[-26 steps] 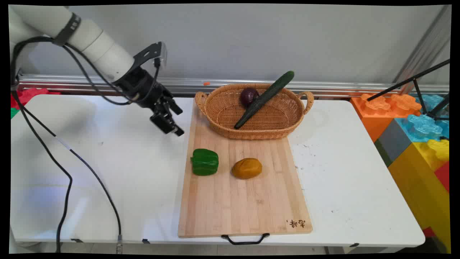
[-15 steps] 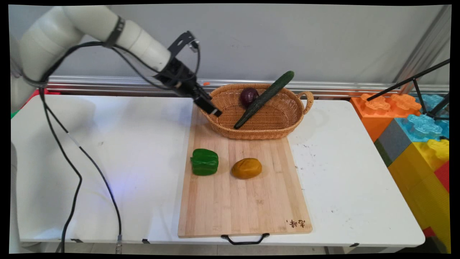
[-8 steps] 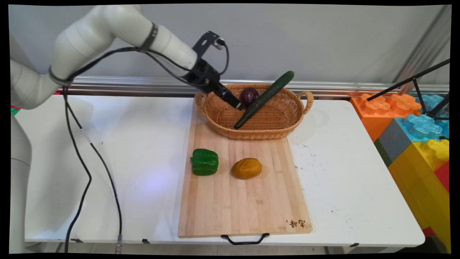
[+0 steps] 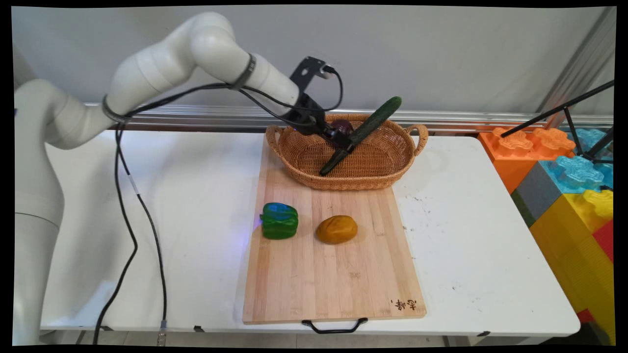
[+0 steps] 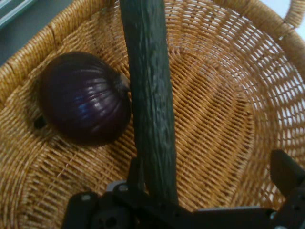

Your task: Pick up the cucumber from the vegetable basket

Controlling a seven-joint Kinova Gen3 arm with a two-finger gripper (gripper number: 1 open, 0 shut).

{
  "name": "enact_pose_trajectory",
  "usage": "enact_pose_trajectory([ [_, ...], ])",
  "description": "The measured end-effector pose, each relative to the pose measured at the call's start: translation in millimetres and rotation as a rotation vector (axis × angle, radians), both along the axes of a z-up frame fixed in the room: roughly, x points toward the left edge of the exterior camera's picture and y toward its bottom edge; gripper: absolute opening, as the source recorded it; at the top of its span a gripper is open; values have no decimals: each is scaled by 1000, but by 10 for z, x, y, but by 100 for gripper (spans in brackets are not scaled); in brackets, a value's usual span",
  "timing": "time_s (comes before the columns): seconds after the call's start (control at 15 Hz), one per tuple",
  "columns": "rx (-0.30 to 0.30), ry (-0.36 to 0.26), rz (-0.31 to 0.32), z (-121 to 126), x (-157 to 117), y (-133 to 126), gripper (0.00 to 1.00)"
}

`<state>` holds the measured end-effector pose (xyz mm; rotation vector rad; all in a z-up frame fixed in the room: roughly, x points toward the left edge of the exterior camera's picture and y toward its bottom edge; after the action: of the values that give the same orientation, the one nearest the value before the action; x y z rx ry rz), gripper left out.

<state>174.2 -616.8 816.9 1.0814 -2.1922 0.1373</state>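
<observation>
The hand [image 4: 346,145] is lowered into the wicker basket [image 4: 353,182] at the far end of the cutting board [image 4: 333,274]. It is seen spread open, nothing gripped. The cucumber [image 4: 374,121] lies betw. the fingers but off-centre: one finger [image 5: 136,172] is touching or just beside it, the other [image 5: 286,169] is well apart. The cucumber is propped at a slant, low end on the basket floor, top end stuck out over the far rim. A red onion [image 5: 83,98] is wedged just beside it, prob. touching.

Judged from the pics: for a clean grip the hand would need to be centred across the cucumber's width so both pads meet it together. A one-sided push could roll it against the onion. A long, slanted item is best held nr. its middle, else it may pivot.

On the board, nearer the camera, a green pepper [image 4: 279,220] and a yellow-brown lump, poss. a potato [image 4: 336,229], are set well apart from the hand.

Writing: a burnt-in mark [image 4: 404,305] is seen at the board's near right corner. It looks like characters but can't be read. No other label is made out on the counter [image 4: 471,235].
</observation>
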Motion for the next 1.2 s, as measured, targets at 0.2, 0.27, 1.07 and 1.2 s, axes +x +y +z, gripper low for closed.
enact_pose_trajectory([
  [0.2,12,-7,28,-145,-109,-81,100],
  [0.27,18,-10,37,-198,-141,-106,100],
  [1.07,-14,-48,57,-554,-348,-174,0],
  [1.2,-30,-48,59,-573,-383,-169,0],
])
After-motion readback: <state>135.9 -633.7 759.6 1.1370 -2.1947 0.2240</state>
